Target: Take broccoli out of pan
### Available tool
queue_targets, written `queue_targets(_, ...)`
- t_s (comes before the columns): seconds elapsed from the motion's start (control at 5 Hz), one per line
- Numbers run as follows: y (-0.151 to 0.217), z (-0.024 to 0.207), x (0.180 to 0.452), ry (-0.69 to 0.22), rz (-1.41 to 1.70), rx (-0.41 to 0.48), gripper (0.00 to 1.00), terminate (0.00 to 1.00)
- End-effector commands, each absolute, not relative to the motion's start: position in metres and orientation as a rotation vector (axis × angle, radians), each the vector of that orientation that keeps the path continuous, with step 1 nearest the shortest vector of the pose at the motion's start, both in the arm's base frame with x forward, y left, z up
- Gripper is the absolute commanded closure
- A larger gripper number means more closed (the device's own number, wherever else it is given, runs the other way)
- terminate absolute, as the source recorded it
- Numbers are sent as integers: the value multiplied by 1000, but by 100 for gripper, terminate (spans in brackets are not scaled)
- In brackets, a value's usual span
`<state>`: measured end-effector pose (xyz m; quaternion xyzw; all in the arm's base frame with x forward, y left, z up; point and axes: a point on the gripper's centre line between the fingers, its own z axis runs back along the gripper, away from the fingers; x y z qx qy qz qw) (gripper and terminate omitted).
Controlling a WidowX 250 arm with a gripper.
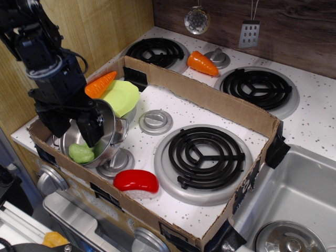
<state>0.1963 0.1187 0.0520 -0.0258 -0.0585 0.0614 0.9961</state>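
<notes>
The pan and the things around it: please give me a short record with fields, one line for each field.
pan: shiny steel pot, tilted, at the left end of the cardboard tray
broccoli: pale green, inside the pan at its lower edge
gripper: black, fingers apart, lowered over the pan just above the broccoli
grasp: not closed on anything
beside the pan: yellow-green piece with a carrot behind; red and white toy in front
</notes>
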Motion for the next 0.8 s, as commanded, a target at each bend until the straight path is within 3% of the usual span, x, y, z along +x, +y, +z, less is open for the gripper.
queue_targets(0.0, 130, 48, 202, -144, 108, -15, 0, 0)
queue_targets(0.6, 139, 28, 204, -155, 90, -45, 0, 0)
